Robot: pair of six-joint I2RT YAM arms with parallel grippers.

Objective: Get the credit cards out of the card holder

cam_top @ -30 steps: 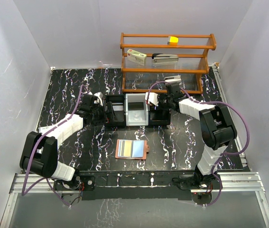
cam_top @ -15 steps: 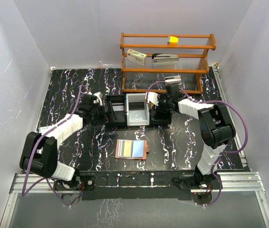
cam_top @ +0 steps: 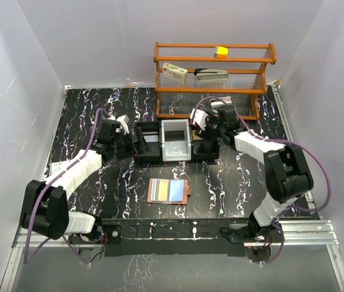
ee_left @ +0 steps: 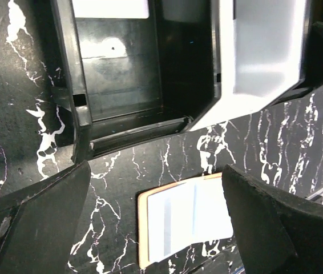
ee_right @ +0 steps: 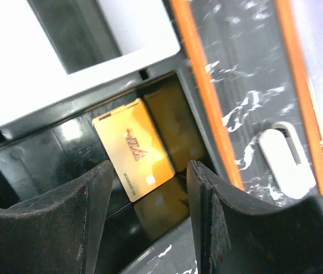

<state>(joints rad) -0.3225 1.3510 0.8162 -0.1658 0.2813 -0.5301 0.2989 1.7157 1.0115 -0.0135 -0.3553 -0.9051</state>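
Open card holder (cam_top: 168, 191) mid-counter by near edge, bluish cards (cam_top: 173, 192) in its pockets. One yellow-orange card (ee_right: 132, 149) flat in tray (cam_top: 149, 143), right compartment, likely the drop spot; right gripper (ee_right: 147, 171) above it, wide, empty; left gripper (ee_left: 156, 188) likewise wide

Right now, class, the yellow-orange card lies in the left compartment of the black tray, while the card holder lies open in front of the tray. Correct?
Wrong compartment. The yellow-orange card lies in the right compartment of the black tray, as the right wrist view shows. The card holder does lie open in front of the tray.
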